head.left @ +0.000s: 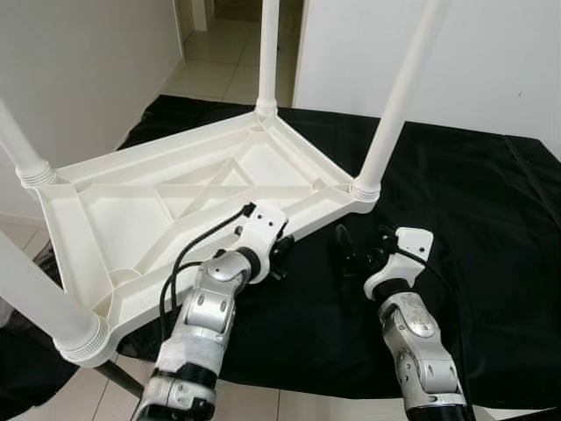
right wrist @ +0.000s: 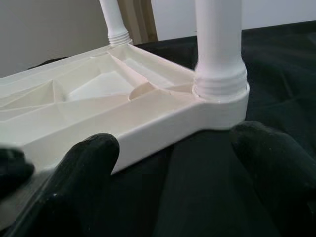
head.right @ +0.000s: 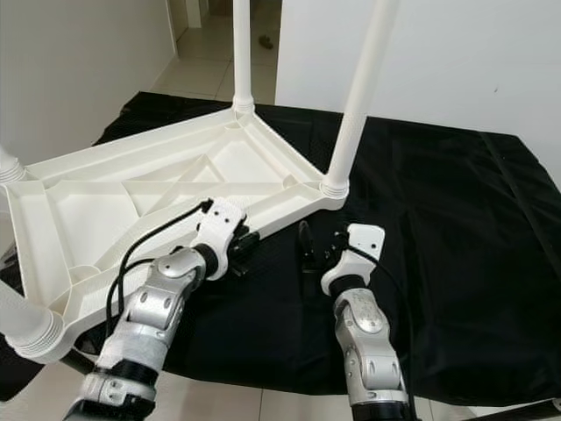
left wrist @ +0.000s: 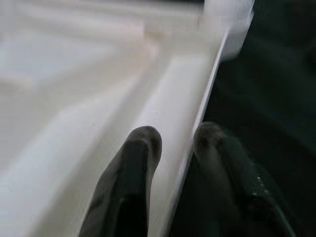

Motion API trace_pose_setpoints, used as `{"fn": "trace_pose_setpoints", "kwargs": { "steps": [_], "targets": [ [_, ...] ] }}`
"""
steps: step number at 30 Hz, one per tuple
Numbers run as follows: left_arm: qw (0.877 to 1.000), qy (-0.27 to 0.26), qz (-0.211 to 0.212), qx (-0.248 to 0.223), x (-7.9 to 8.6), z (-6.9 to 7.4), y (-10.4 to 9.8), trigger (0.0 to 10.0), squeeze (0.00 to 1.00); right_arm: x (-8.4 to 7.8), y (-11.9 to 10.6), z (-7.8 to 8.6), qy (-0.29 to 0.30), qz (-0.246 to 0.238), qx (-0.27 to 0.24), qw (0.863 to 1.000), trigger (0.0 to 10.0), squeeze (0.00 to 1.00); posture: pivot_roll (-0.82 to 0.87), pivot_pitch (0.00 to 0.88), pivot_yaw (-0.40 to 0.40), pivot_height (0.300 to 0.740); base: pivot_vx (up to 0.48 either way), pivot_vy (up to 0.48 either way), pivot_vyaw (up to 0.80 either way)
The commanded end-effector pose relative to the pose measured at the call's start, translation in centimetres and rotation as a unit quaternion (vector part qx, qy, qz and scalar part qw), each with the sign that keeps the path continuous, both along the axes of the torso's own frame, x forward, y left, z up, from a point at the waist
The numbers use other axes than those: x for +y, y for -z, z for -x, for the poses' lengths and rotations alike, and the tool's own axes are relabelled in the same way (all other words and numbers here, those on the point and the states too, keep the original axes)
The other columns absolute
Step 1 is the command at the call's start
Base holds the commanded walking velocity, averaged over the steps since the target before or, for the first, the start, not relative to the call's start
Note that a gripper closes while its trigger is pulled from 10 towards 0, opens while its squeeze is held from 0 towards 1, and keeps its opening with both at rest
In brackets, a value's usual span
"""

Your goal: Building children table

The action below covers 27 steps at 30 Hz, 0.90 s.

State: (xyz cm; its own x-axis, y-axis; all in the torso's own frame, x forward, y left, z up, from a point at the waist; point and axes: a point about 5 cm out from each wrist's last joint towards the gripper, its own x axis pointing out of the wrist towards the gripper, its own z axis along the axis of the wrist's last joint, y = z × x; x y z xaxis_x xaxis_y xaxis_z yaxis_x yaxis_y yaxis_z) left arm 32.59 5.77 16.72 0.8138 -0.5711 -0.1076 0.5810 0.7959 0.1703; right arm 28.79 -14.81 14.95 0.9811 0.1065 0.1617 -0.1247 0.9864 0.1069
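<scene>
The white plastic children table [head.left: 188, 206] lies upside down on a black cloth [head.left: 473, 228] that covers the work surface. Its underside faces up and shows moulded ribs that form triangular and rectangular cells, smooth and a little glossy. Four round white legs stand up from the corners; each one sits in a ringed, threaded collar, for example the leg at the corner nearest to the right gripper [head.left: 399, 96] and the far leg [head.left: 267, 53].

The left gripper [head.left: 280, 252] is at the table's near edge, between two corners. In the left wrist view one black finger [left wrist: 131, 182] lies over the inside of the flat white rim and the other on the outside, on the cloth side, so the jaws are open astride the rim with the thin wall between them, not gripped.

The right gripper [head.left: 361, 253] is over the cloth just beside the table's corner collar, a little in front of it. Its rounded matt black fingers [right wrist: 81, 173] are wide apart and hold nothing; the corner is seen between them, not touched.

Beyond the table there are white walls and a pale tiled floor [head.left: 219, 53].
</scene>
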Motion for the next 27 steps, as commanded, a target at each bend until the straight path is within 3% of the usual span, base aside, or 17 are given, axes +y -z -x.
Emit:
{"fn": "trace_pose_setpoints", "kwargs": {
  "steps": [1,2,4,5,17,23,27],
  "targets": [
    [0.996,-0.082,0.02,-0.038,0.6,-0.2,-1.1,10.0,1.0,-0.1,0.3,0.0,-0.001,0.002,0.003,1.0,10.0,0.0,0.02,0.067,-0.01,0.74,0.0,0.0,0.0],
    [0.996,-0.082,0.006,-0.043,0.5,-0.2,-1.0,10.0,0.94,0.0,0.4,0.1,-0.003,0.001,0.004,1.0,10.0,0.0,0.02,0.068,-0.011,0.74,0.0,0.0,0.0],
    [0.996,-0.08,-0.005,-0.047,0.5,-0.1,-1.0,10.0,0.94,0.1,0.4,0.1,-0.004,0.0,0.005,1.0,10.0,0.0,0.02,0.068,-0.011,0.74,0.0,0.0,0.0],
    [0.996,-0.079,-0.008,-0.049,0.4,-0.1,-1.0,10.0,0.0,0.1,0.4,0.1,-0.004,0.0,0.005,1.0,10.0,0.0,0.03,0.071,-0.014,0.74,0.0,0.0,0.0],
    [0.997,-0.067,-0.017,-0.045,1.3,1.1,-1.3,10.0,0.0,0.2,0.7,0.1,-0.005,0.005,0.009,1.0,10.0,0.0,0.04,0.069,-0.016,0.74,0.0,0.0,0.0],
    [0.994,-0.088,-0.06,-0.028,4.1,3.1,0.0,10.0,0.0,0.2,0.9,0.0,-0.007,0.006,0.012,1.0,10.0,0.0,0.07,0.069,-0.026,0.74,0.0,0.0,0.0],
    [0.993,-0.093,-0.076,-0.023,4.4,3.3,0.4,10.0,0.0,0.3,0.9,0.0,-0.01,0.006,0.012,1.0,10.0,0.0,0.07,0.069,-0.027,0.74,0.0,0.0,0.0]
  ]
}}
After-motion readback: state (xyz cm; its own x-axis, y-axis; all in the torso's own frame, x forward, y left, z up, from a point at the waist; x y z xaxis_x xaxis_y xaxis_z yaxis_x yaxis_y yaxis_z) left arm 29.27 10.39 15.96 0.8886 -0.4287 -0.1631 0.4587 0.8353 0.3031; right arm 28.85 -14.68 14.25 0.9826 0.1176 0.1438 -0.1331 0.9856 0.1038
